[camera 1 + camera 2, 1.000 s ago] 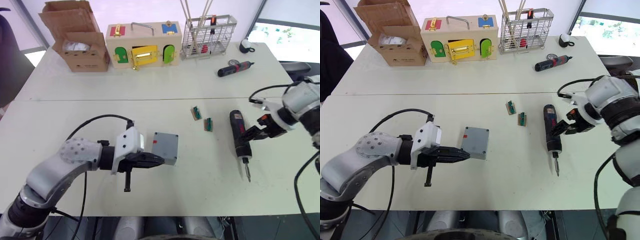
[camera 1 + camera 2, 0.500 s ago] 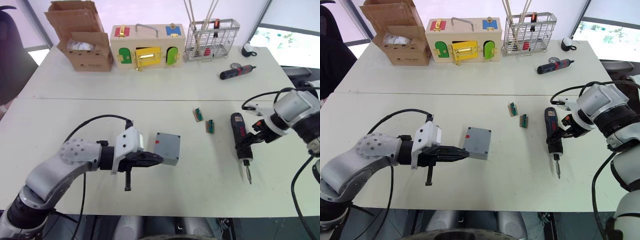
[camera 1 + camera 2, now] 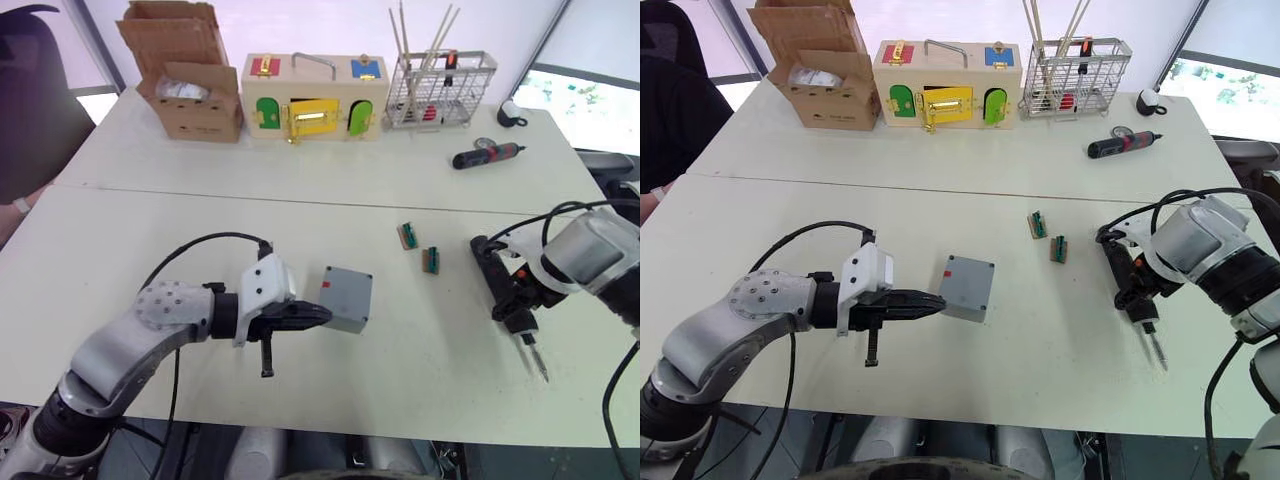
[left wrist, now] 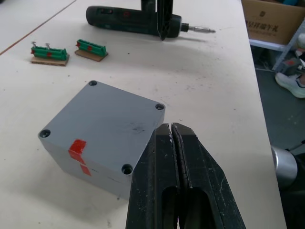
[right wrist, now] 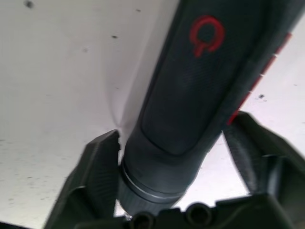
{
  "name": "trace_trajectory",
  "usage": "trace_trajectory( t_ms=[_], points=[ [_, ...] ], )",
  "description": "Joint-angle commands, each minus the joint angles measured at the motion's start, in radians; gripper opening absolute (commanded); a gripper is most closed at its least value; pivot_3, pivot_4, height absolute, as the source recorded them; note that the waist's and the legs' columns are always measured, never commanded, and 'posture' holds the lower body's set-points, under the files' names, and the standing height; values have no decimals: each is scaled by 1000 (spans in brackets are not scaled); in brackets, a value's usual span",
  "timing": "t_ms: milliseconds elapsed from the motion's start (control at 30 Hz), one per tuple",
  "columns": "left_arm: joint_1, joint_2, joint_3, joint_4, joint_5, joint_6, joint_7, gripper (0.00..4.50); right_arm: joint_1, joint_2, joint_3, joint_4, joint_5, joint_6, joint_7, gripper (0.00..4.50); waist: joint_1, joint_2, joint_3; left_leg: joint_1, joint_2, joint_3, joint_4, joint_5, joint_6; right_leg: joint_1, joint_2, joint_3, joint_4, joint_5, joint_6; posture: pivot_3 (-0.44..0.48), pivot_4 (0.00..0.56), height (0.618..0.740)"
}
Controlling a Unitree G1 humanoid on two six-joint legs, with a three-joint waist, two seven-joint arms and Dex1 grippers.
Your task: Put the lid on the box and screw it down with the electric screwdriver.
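- right pincer (image 3: 1137,290) spread, straddling the electric screwdriver (image 3: 1127,281) lying on the tabletop (image 3: 1040,180); a second ago it was just beside it
- left pincer (image 4: 171,143) pressed together, tips at the box (image 3: 346,298) (lid (image 4: 102,124) already on)
- risk: round screwdriver rolls out if pinched off-centre
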Motion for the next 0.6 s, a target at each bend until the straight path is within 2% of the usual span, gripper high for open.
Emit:
trace_trajectory(
  t_ms=[33, 100, 333, 600],
  points=[
    [-11, -14, -11, 0, 18, -24, 8, 0, 48, 61, 1, 140, -13, -6, -39, 2126, -2, -4, -3, 2, 0, 0, 0, 0, 0, 3, 0, 0, -2, 0, 0, 0, 150, 740],
    [-13, -18, -14, 3, 26, -26, 8, 0, 55, 62, -2, 154, -32, -43, -29, 1736, -4, -8, -5, 9, 0, 1, -2, -1, 1, 10, 0, 0, -4, 0, 0, 0, 150, 740],
    [-13, -20, -10, 11, 41, -33, 7, 0, 107, 43, -54, 141, -69, -191, 2, 1735, -3, -11, -7, 20, -1, 1, -2, -4, 5, 21, -2, 0, -12, 0, -1, 0, 150, 740],
    [-38, -24, -17, 52, 56, -55, -15, 0, 110, 65, -99, 170, -99, -216, 38, 1735, -4, -11, -7, 23, -1, 1, -3, -5, 6, 24, -4, 0, -15, 0, -1, 0, 150, 740]
  ],
)
